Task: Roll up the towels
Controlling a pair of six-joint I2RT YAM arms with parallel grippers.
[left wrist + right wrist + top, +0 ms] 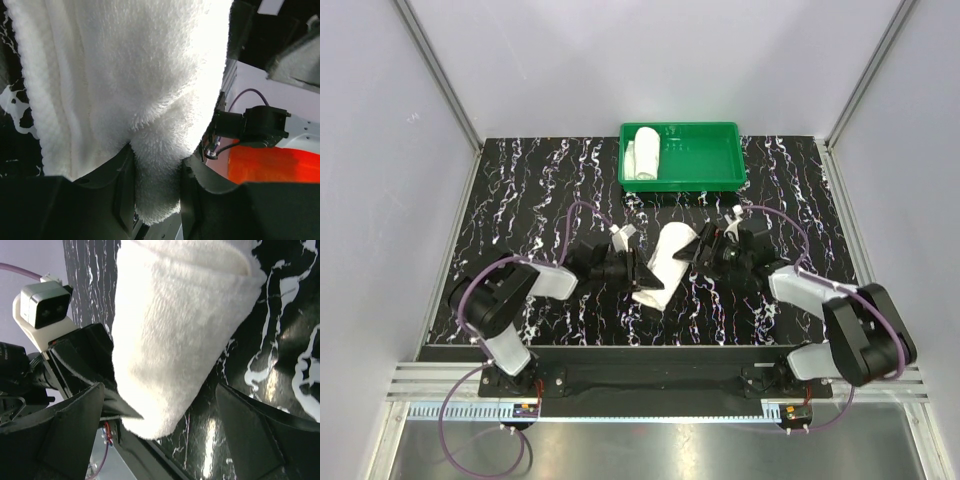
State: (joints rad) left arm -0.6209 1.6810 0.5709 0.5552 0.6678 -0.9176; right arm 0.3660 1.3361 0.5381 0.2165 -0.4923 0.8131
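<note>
A long white towel [666,265] lies on the black marbled table between my two grippers, partly folded over on itself. My left gripper [638,268] is shut on its left edge; in the left wrist view the terry cloth [150,100] is pinched between the two fingers [120,190]. My right gripper [703,247] is open beside the towel's right end; in the right wrist view the folded towel [175,340] sits between its spread fingers [250,435], untouched. A smaller white towel [645,153] lies rolled in the green tray [720,160].
The green tray stands at the back centre of the table. White walls with metal frame posts enclose the table on the left, right and back. Purple cables loop beside both arms.
</note>
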